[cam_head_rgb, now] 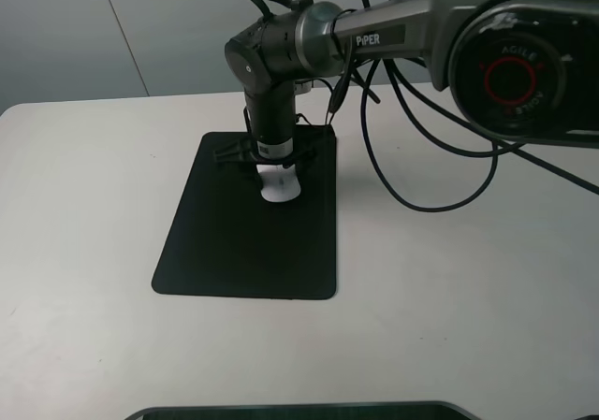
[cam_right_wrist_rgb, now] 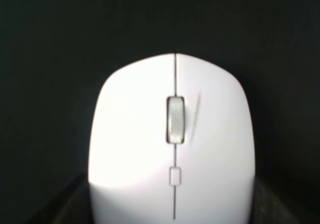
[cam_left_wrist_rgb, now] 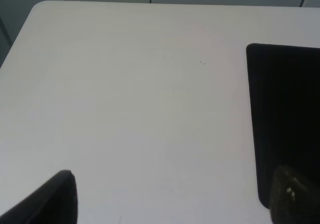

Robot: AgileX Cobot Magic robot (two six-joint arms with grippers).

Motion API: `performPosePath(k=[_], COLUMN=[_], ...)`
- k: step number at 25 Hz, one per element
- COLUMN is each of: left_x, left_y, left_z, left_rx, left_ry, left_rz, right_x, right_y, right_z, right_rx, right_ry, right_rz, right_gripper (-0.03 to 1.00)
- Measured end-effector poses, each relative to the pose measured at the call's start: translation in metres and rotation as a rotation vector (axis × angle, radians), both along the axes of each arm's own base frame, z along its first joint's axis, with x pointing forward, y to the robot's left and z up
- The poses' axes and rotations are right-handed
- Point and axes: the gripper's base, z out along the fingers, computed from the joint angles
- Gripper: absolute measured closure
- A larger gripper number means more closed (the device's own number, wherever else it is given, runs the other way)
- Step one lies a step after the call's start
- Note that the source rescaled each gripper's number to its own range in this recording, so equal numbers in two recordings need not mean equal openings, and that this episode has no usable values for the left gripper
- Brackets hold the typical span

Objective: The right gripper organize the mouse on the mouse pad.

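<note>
The white mouse [cam_head_rgb: 280, 189] lies on the upper middle of the black mouse pad [cam_head_rgb: 245, 247]. The right gripper [cam_head_rgb: 275, 169] points straight down over the mouse, its wrist hiding the mouse's far end. In the right wrist view the mouse [cam_right_wrist_rgb: 172, 144] fills the frame, scroll wheel up, with the pad [cam_right_wrist_rgb: 45, 59] all around it. Dark fingers [cam_right_wrist_rgb: 70, 206] show at both of its sides. In the left wrist view the left gripper [cam_left_wrist_rgb: 172, 204] is open and empty above bare table, with the pad's corner [cam_left_wrist_rgb: 285, 109] beside it.
The white table [cam_head_rgb: 468, 298] extends around the pad. Black cables [cam_head_rgb: 421, 172] hang from the right arm [cam_head_rgb: 421, 18] to the right of the pad. A dark edge [cam_head_rgb: 299, 411] shows at the table's front.
</note>
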Motion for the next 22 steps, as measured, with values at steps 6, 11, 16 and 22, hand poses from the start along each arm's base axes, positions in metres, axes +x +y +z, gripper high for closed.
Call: performPosePath(k=[6, 11, 16, 22], left_x=[0.0, 0.0, 0.0, 0.0], left_y=[0.0, 0.0, 0.0, 0.0], left_z=[0.0, 0.0, 0.0, 0.0], left_rx=[0.0, 0.0, 0.0, 0.0], left_ry=[0.0, 0.0, 0.0, 0.0], left_rz=[0.0, 0.0, 0.0, 0.0], right_x=[-0.0026, -0.0029, -0.0028, -0.0032], right_y=[0.0079, 0.0082, 0.0083, 0.0081], right_z=[-0.0044, -0.006, -0.0047, -0.0058], right_rx=[0.059, 0.059, 0.06, 0.053], right_ry=[0.016, 0.019, 0.017, 0.022], right_rz=[0.05, 0.064, 0.071, 0.09], right_gripper=[0.06, -0.02, -0.02, -0.02])
